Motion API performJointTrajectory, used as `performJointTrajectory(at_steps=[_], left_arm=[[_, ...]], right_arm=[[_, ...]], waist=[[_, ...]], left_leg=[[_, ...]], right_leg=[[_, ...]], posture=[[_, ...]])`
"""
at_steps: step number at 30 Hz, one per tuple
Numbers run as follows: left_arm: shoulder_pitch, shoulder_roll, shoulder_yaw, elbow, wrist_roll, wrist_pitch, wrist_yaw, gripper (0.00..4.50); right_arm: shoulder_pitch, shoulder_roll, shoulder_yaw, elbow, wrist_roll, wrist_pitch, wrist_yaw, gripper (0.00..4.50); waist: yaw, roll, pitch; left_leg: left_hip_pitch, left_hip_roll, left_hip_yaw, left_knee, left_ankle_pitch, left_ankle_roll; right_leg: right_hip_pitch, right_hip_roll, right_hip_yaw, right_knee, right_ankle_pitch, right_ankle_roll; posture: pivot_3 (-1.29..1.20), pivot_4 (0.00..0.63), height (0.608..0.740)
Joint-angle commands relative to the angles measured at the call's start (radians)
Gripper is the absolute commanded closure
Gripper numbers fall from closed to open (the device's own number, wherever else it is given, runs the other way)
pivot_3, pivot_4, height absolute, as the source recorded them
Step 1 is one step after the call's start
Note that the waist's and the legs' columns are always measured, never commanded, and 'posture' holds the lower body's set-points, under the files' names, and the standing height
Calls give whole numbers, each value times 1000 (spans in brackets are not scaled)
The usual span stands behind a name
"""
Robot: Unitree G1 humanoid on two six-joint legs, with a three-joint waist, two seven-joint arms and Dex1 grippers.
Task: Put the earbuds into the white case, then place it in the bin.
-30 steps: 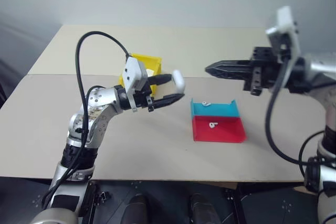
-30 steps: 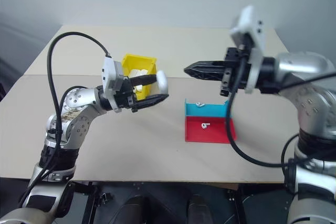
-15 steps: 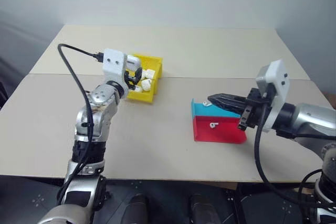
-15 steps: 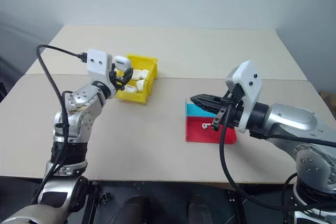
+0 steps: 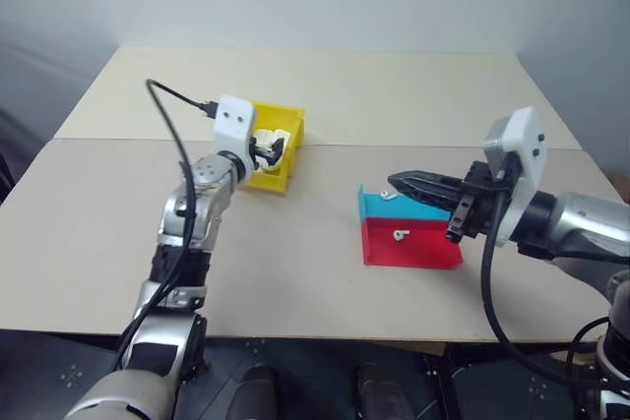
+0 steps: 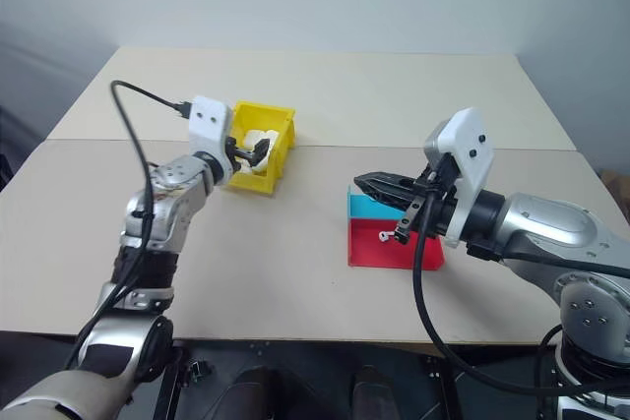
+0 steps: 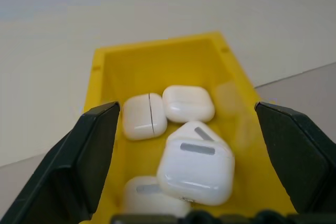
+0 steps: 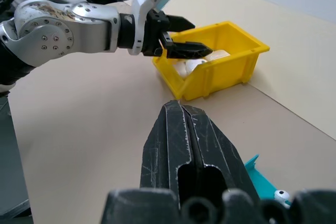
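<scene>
My left gripper stands open over the yellow bin, its fingers spread wide with nothing between them. A white case lies tilted on top of other white cases inside the bin, touching neither finger. My right gripper is shut and empty, hovering level just above the back edge of the red-and-blue tray. One earbud lies on the tray's blue half, and another earbud lies on its red half.
The bin sits left of centre on the beige table, and the tray sits right of centre. A seam crosses the table behind the tray. A black cable loops from the left wrist.
My left gripper swung left to the bin with the white case and opened; the case now lies in the bin. The right gripper dropped toward the tray, still shut.
</scene>
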Motion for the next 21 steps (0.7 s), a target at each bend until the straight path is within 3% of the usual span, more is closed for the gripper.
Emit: performJointTrajectory(at_steps=[1,5,15,21], left_arm=[[81,72,58,-203,-48,-38,-80,21],[229,200,157,-381,-202,-9,-263,21],[606,469,410,-668,-589,71,-637,21],[705,565,498,-704,-673,80,-697,21]], right_arm=[[66,-6,-9,-45,-71,-129,31,4500],[168,10,33,-14,-180,-269,92,4500],[276,-74,19,55,-203,-357,296,4500],[337,-122,23,82,-272,-436,381,4500]], waist=[[-2,0,0],[-9,0,0],[-9,-1,0],[-9,-1,-1]], left_leg=[[0,0,0,0,0,0],[0,0,0,1,0,0],[4,1,1,0,0,0],[8,1,1,-1,0,0]], right_leg=[[0,0,0,0,0,0],[0,0,0,0,0,0],[2,0,0,-1,0,0],[6,0,0,-2,-1,-1]], posture=[[0,150,740],[0,150,740],[0,150,740],[0,150,740]])
